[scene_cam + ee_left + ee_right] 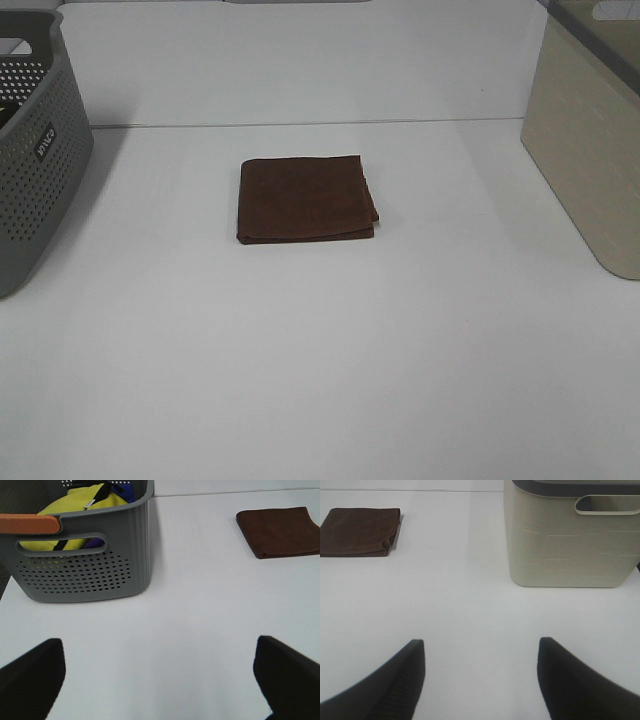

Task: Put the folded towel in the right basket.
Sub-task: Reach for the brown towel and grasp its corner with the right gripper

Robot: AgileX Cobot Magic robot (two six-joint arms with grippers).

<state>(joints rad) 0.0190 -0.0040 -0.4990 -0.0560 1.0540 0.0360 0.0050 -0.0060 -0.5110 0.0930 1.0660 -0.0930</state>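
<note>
A folded dark brown towel lies flat in the middle of the white table. It also shows in the left wrist view and in the right wrist view. The right basket is beige and stands at the table's right edge; the right wrist view shows it with a handle slot. Neither arm shows in the exterior high view. My left gripper is open and empty, well short of the towel. My right gripper is open and empty, well short of the beige basket.
A grey perforated basket stands at the table's left edge. In the left wrist view it holds yellow and blue cloth. The white table spreads wide in front of the towel.
</note>
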